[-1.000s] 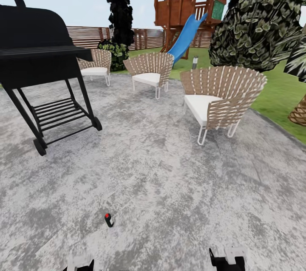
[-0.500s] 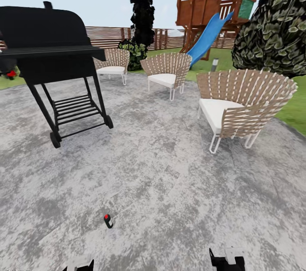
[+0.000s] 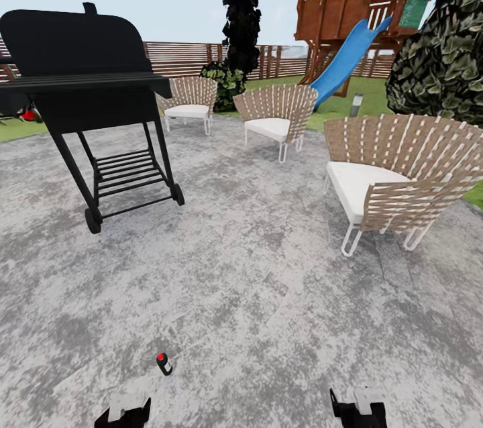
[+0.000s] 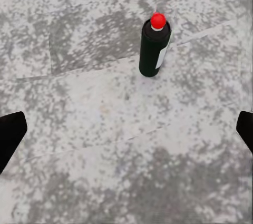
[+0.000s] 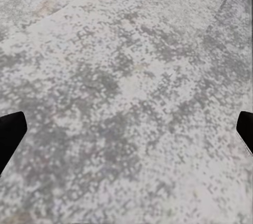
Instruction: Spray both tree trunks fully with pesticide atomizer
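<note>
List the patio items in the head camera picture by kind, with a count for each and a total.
Woven chairs: 3
Black grill: 1
Red-capped black bottle: 1
Total: 5

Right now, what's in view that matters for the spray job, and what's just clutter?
Job:
- black, red-capped atomizer, standing on the paving
- left end effector, open, nearest it

Clutter:
- grill
- three wicker chairs
- playhouse slide
- dark conifer
</note>
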Tool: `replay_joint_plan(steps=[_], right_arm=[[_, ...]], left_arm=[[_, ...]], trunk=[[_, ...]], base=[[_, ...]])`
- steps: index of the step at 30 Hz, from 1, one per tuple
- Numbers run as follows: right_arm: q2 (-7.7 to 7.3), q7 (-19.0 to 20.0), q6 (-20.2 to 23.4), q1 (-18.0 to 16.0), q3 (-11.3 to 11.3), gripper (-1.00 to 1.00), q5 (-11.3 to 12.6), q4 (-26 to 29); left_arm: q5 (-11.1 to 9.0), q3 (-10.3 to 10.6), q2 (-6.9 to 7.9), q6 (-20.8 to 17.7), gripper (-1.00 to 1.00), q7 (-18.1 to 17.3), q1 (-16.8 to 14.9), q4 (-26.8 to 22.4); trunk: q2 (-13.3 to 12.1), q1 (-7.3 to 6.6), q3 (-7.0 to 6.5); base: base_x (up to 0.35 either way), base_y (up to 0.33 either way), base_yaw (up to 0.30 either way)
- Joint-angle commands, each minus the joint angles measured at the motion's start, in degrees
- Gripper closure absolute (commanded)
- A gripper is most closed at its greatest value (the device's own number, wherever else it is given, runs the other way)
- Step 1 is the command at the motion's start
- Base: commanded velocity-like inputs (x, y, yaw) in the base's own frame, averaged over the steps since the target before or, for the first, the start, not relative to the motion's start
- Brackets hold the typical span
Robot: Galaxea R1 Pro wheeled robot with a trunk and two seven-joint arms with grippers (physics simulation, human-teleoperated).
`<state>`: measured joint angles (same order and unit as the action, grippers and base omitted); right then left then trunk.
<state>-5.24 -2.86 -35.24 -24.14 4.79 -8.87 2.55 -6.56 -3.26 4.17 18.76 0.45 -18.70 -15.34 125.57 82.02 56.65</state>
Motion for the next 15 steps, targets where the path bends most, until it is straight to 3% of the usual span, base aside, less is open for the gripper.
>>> replay_joint_plan(steps=[1, 4, 6, 8, 9, 12, 15], right_arm=[[0.02, -0.2, -0.1, 0.0, 0.5, -1.00, -0.6, 0.4], [0.14, -0.1, 0.1, 0.0, 0.5, -1.00, -0.6, 5.0], [0.84, -0.1, 2.0, 0.0, 0.4, -1.00, -0.6, 12.8], [1.67, -0.1, 5.1, 0.0, 0.5, -1.00, -0.5, 17.9], [2.47, -0.1, 10.0, 0.0, 0.4, -1.00, -0.5, 22.8], [4.35, -0.1, 20.1, -0.5, 0.4, -1.00, -0.5, 31.8], [5.47, -0.1, 25.3, -0.8, 0.4, -1.00, -0.4, 38.6]], left_arm=[[-0.4, 0.2, 0.03, 0.1, -1.00, 0.0, -0.2, -0.3], [0.3, 0.4, 0.31, -0.3, -1.00, -0.1, -3.8, -2.8], [1.3, 0.6, 0.97, -1.3, -1.00, -0.4, -10.0, -3.8], [2.0, 0.7, 1.16, -3.1, -1.00, -0.3, -13.4, -4.0], [2.6, 0.7, 1.26, -5.9, -1.00, -0.2, -15.9, -4.1], [3.2, 0.7, 1.30, -10.0, -1.00, -0.2, -17.9, -4.7], [3.4, 0.7, 1.24, -11.0, -1.00, -0.1, -18.3, -4.8]], trunk=[[0.0, -0.01, 0.05], [0.0, -0.01, 0.05], [0.0, -0.01, 0.05], [0.0, -0.01, 0.05], [0.0, -0.01, 0.05], [0.0, -0.01, 0.05], [0.0, -0.01, 0.05]], base=[[0.028, -0.015, 0.005], [0.013, -0.007, 0.002], [0.004, -0.002, 0.001], [0.002, -0.001, 0.000], [0.000, 0.000, 0.000], [0.000, 0.000, 0.000], [0.000, 0.000, 0.000]])
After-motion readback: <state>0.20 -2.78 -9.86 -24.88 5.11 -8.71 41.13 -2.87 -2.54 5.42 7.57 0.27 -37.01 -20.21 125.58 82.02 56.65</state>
